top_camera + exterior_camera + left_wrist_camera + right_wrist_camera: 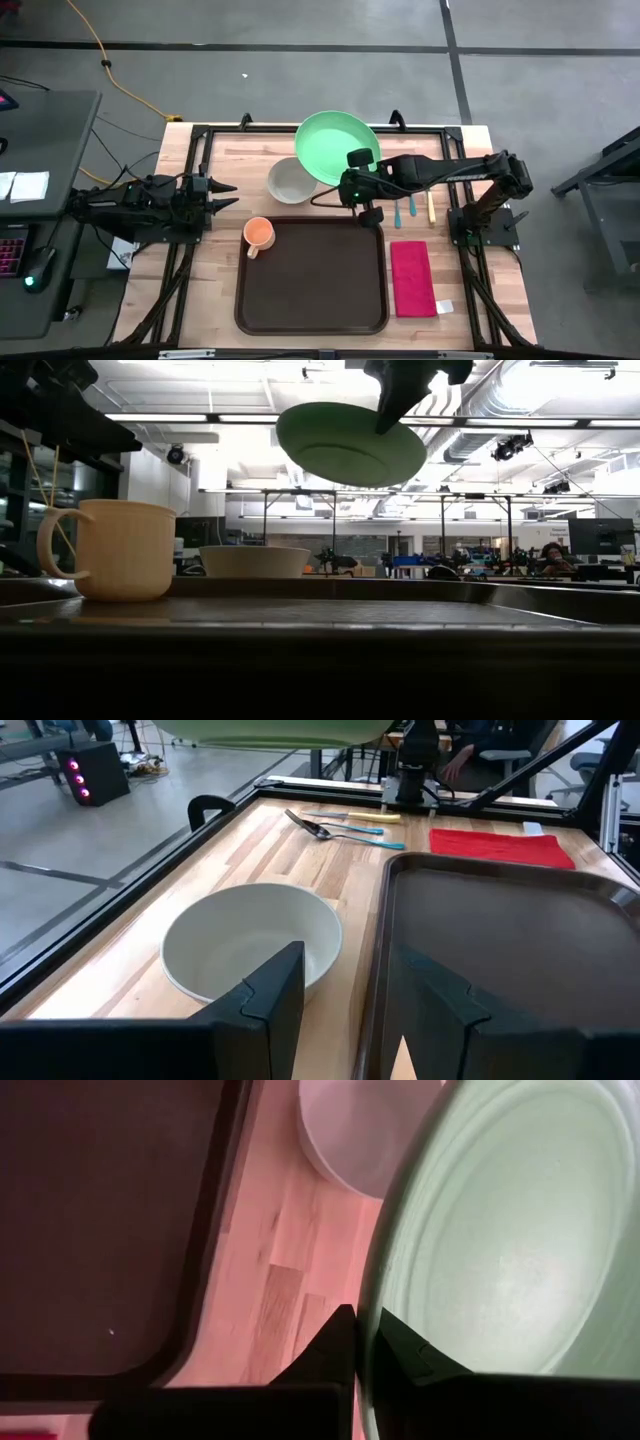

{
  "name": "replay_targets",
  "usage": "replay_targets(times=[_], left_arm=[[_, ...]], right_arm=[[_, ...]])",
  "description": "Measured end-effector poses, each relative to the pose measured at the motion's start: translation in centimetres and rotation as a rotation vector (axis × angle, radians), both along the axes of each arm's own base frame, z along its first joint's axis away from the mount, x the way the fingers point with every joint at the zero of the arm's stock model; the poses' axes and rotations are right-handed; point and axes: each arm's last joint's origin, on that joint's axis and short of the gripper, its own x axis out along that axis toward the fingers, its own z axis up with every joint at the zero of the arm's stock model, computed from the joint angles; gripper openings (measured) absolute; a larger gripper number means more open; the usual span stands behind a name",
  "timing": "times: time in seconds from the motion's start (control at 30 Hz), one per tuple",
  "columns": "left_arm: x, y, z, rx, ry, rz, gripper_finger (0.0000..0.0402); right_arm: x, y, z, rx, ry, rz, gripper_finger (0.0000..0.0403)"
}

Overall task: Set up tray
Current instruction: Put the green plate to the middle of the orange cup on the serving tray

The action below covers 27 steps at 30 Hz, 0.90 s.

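The tray (311,275) holds just the orange mug at six o'clock on my desk (215,290). At its twelve, my right claw (352,178) pinches the green plate (335,146) by its rim, aloft over the white bowl (292,181). That thin edge-hold could slip, I reckon, dropping the plate onto the bowl. My left claw (228,197) waits open at nine.

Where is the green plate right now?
In the low view the green plate hangs in the air, pinched at its rim by the right gripper, above the white bowl.
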Motion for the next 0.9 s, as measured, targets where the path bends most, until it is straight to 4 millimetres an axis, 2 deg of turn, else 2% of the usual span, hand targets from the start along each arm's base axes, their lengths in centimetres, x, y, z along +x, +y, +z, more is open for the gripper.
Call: replay_targets(times=[0.4,0.9], left_arm=[[0.0,0.0,0.0,0.000,0.001,0.000,0.0179],[0.0,0.0,0.0,0.000,0.002,0.000,0.0179]], right_arm=[[0.0,0.6,0.0,0.008,0.001,0.022,0.0000],[-0.5,5.1,0.0,0.041,-0.013,0.108,0.0000]])
